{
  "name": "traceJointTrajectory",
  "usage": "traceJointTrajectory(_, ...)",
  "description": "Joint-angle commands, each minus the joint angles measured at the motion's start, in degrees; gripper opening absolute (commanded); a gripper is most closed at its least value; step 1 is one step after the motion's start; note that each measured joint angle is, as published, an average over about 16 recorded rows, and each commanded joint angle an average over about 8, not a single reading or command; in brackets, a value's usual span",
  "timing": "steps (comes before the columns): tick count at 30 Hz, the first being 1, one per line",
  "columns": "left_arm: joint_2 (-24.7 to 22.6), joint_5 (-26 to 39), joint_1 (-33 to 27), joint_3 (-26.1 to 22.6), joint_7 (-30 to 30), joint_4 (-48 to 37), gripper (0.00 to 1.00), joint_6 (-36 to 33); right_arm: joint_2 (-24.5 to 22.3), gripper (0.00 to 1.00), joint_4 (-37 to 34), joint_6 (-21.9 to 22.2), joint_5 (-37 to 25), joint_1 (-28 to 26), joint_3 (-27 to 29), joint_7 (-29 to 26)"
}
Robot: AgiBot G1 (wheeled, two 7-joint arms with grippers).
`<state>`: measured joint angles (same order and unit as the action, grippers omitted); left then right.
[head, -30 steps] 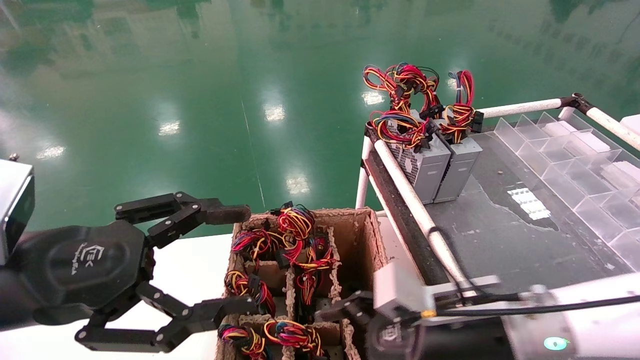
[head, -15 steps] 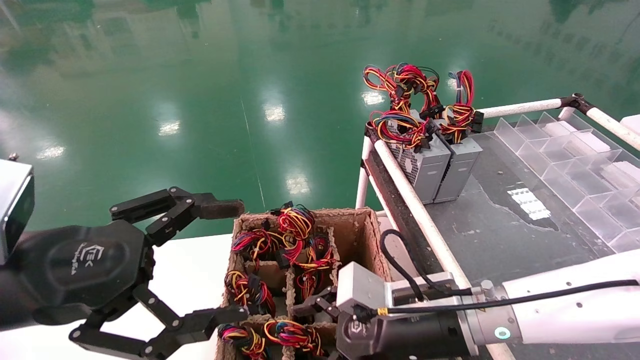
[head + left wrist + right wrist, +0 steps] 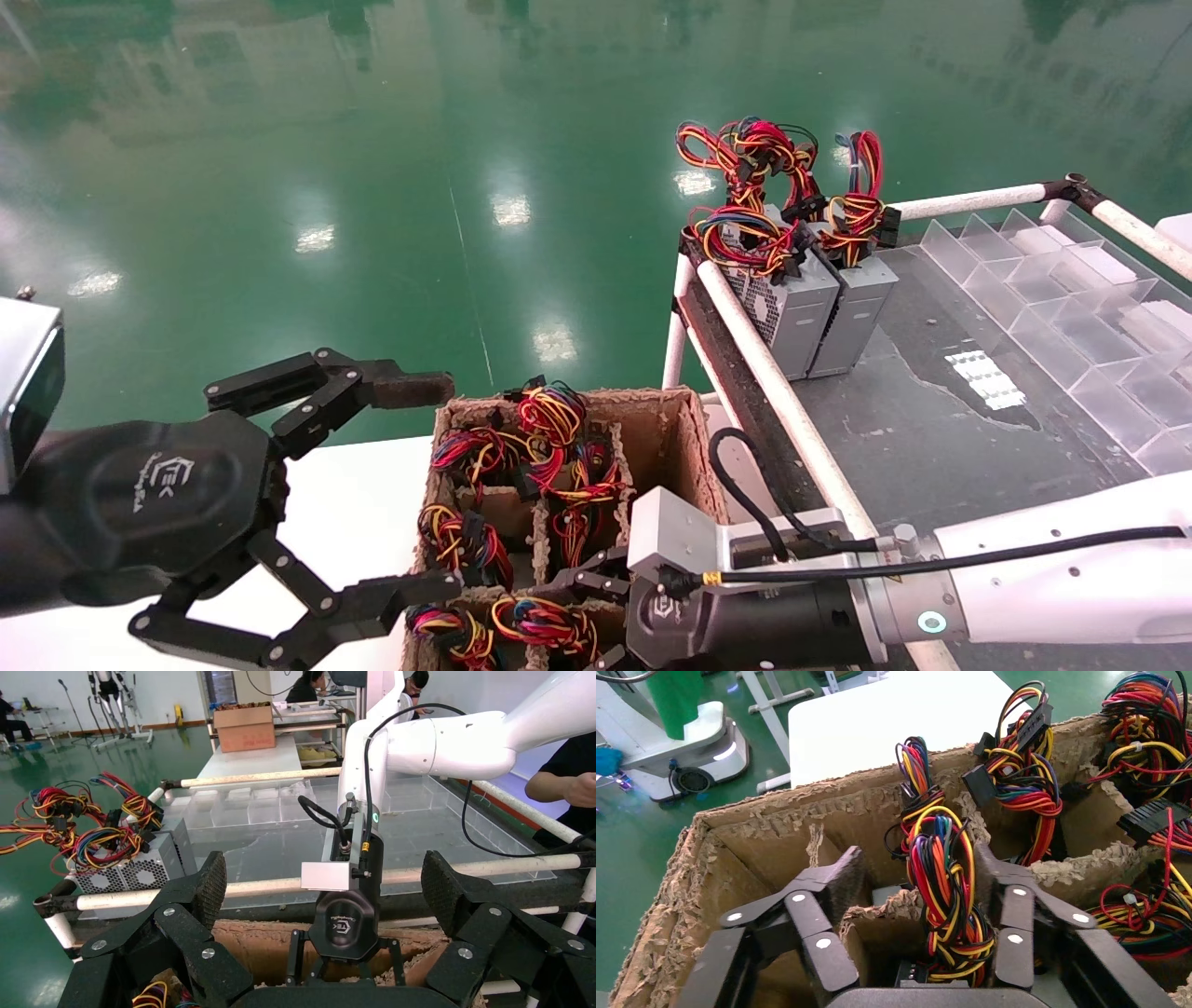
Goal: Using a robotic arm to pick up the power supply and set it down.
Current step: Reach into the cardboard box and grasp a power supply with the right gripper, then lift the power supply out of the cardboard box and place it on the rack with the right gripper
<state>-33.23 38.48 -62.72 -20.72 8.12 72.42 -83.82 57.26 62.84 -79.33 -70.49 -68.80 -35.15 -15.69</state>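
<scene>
My right gripper [image 3: 585, 621] reaches into the near part of a cardboard box [image 3: 697, 445] and stands open. Its fingers [image 3: 838, 881] straddle a torn cardboard divider and the looped red, yellow and blue wire bundle of one power supply [image 3: 945, 881]. Only a sliver of that unit's grey body shows below the wires. Neither pad visibly presses on the wires. More wire-topped power supplies [image 3: 549, 419] fill other cells of the box. My left gripper [image 3: 424, 489] hangs open beside the box's left wall, holding nothing.
Two grey power supplies [image 3: 792, 317] with wire bundles stand at the far corner of the dark table [image 3: 931, 429] on the right. A white pipe rail [image 3: 773, 382] edges that table. A clear compartment tray [image 3: 1071, 298] sits further right. A white tabletop [image 3: 363, 503] lies under my left gripper.
My right arm has swung left from the box's right edge into the box, and its fingers have dropped around the near wire bundle. The left gripper drifted slightly left.
</scene>
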Motion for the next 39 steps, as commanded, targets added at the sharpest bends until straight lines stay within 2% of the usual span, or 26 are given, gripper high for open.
traceJointTrajectory(1, 0.0, 0.0, 0.0, 0.0, 0.0, 0.0, 1.00, 0.0, 0.0, 0.00, -0.1, 0.1, -0.2, 0.1, 0.0, 0.1)
traceJointTrajectory(25, 0.0, 0.0, 0.0, 0.0, 0.0, 0.0, 1.00, 0.0, -0.1, 0.00, -3.0, 0.7, 1.6, 1.3, 1.1, 1.9)
traceJointTrajectory(39, 0.0, 0.0, 0.0, 0.0, 0.0, 0.0, 1.00, 0.0, -1.8, 0.00, -5.0, -0.4, 7.1, 2.2, 4.4, 4.2)
